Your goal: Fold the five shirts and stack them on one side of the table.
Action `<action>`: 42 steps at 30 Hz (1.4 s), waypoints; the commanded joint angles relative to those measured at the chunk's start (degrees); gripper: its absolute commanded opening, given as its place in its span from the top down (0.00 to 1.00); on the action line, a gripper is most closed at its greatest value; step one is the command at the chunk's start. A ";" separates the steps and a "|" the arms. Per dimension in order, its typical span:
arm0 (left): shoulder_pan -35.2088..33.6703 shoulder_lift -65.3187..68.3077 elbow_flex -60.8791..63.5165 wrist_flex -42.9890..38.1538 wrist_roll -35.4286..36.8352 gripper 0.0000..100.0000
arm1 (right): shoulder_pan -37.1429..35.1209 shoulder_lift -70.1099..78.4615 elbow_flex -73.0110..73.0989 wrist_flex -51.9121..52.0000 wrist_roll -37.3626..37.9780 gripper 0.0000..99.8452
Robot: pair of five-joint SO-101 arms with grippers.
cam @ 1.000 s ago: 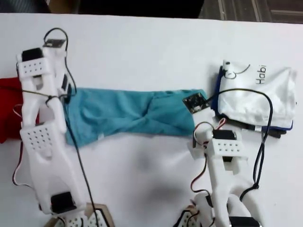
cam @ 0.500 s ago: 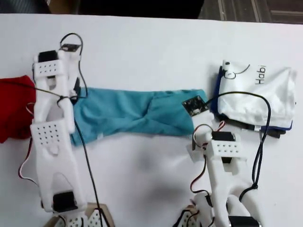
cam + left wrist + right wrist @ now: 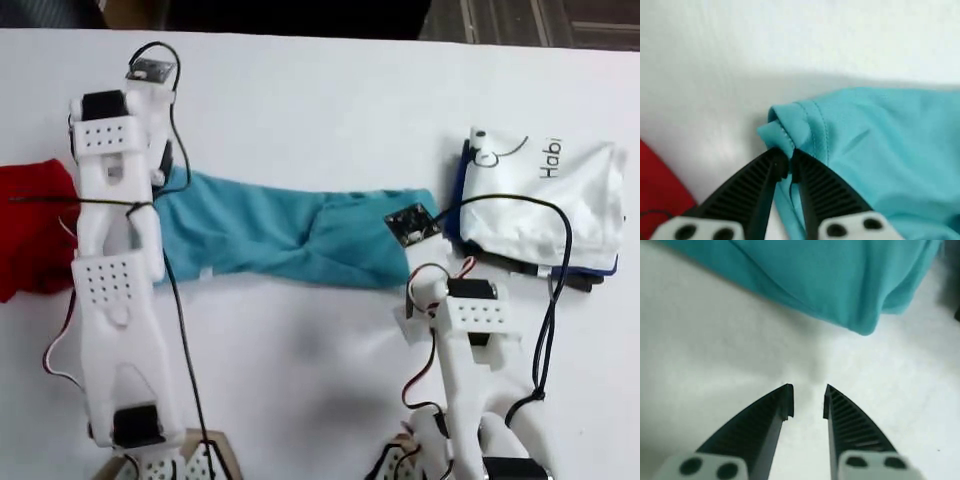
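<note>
Folding in mid-course, with the teal shirt [image 3: 290,240] taken as reference. Teal shirt: laid flat on the white surface [image 3: 320,100] as a long band, apparently already doubled lengthwise, with a twisted crease near its middle; the crosswise folds are judged not yet made. Left jaws: pressed together on the hemmed corner of the teal shirt at the end nearest the red shirt [image 3: 30,240], pinching a small tuck of cloth. Right jaws: slightly spread and holding nothing, poised over bare surface just short of the teal shirt's opposite end. Red shirt: a crumpled heap just beyond the pinched end, partly hidden by the left arm [image 3: 110,290], not yet folded. Stack: just beyond the teal shirt's other end, a folded white shirt [image 3: 545,210] lies on top of darker cloth [image 3: 457,225], blue and perhaps black at the edges; the number of layers beneath cannot be told. Progress, as a judgement: the stack is begun and holds at least two shirts, the teal shirt is part-folded, and the red shirt is untouched, so finishing the teal shirt, folding the red shirt and carrying both to the stack are left to do.
</note>
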 commanded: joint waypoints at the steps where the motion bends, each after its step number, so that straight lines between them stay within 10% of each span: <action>1: 0.26 -0.97 -0.22 0.70 0.00 0.95 | -0.13 -4.26 -0.35 0.92 0.09 0.88; 15: -0.35 -14.15 5.05 3.78 0.35 0.84 | 5.32 -29.67 0.09 13.41 6.51 0.88; 25: -5.36 -19.87 29.49 -5.27 3.25 0.84 | 19.74 -30.11 13.54 5.32 16.00 0.88; 42: -6.95 -16.00 35.56 -13.45 3.25 0.80 | 20.26 -30.02 20.75 -0.48 16.18 0.88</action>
